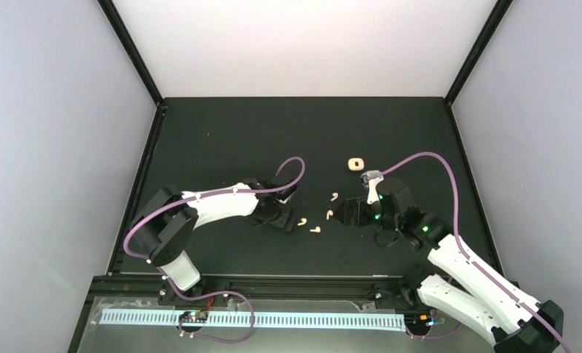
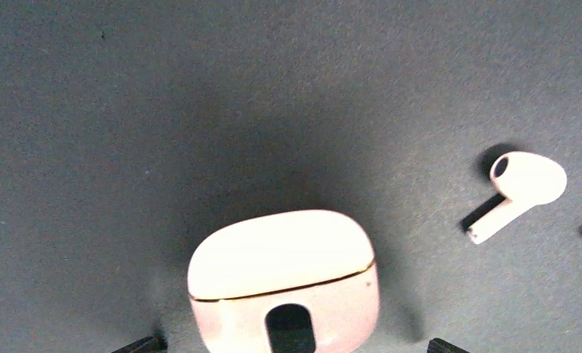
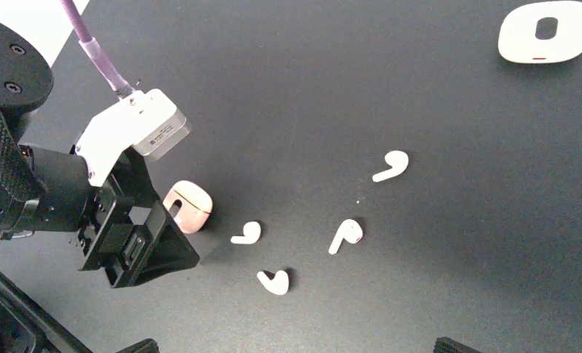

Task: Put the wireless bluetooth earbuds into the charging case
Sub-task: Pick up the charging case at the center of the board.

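Left hand agape (straddling case), holding nothing

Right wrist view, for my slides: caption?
Four earbuds lie loose on the dark table; one case by the left arm, a second case farther off.

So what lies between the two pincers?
Four loose earbuds lie between the left pincer and right pincer; the top and right wrist views show them.
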